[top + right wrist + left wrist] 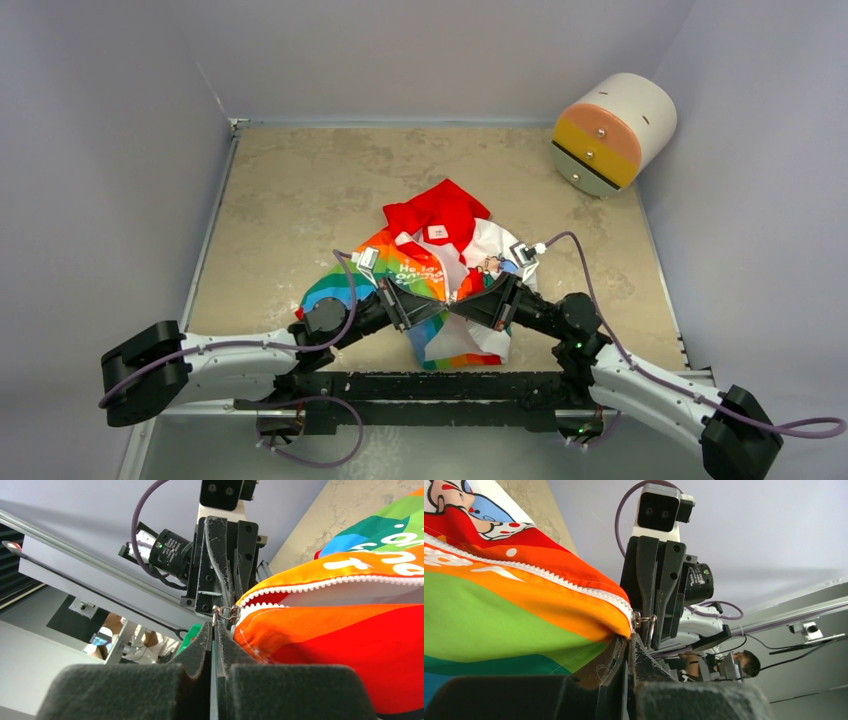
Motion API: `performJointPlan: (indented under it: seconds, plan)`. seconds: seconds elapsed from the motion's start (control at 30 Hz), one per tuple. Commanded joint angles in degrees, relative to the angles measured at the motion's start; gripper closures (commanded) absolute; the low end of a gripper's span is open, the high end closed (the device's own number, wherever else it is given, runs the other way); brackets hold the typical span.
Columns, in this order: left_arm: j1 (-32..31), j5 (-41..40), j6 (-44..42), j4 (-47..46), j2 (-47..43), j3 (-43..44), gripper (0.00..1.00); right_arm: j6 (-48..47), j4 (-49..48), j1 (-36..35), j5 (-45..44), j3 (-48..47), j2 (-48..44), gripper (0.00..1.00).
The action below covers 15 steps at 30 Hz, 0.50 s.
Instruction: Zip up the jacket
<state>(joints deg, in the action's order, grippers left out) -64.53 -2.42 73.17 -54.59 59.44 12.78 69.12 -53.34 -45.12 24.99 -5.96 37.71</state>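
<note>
The jacket point(440, 255) lies crumpled mid-table with its red hood at the far side, the rainbow sleeve at left and the orange lettered front up. My two grippers meet tip to tip at its near hem. My left gripper point(437, 309) is shut on the orange hem corner point(616, 625) at the bottom of the white zipper teeth point(549, 575). My right gripper point(462, 306) is shut on the metal zipper pull point(216, 613), which hangs from the slider point(229, 612) at the bottom end of the zipper. The teeth part in a V above the slider.
A white cylinder point(612, 130) with orange and yellow bands lies on its side at the back right corner. Grey walls close in the tabletop point(290, 190) on the left, back and right. Cables loop over both arms.
</note>
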Motion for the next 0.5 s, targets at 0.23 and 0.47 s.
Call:
performJointPlan:
  seconds: [0.23,0.47]
  plan:
    - [0.11,5.44,-7.07,8.87,-1.55,1.64,1.00,0.73,-0.66,-0.40,-4.64,-5.48,1.79,1.00]
    - [-0.14,6.91,-8.96,11.57,-0.34,1.82,1.00,1.16,-0.48,-0.40,-7.16,-6.50,4.38,1.00]
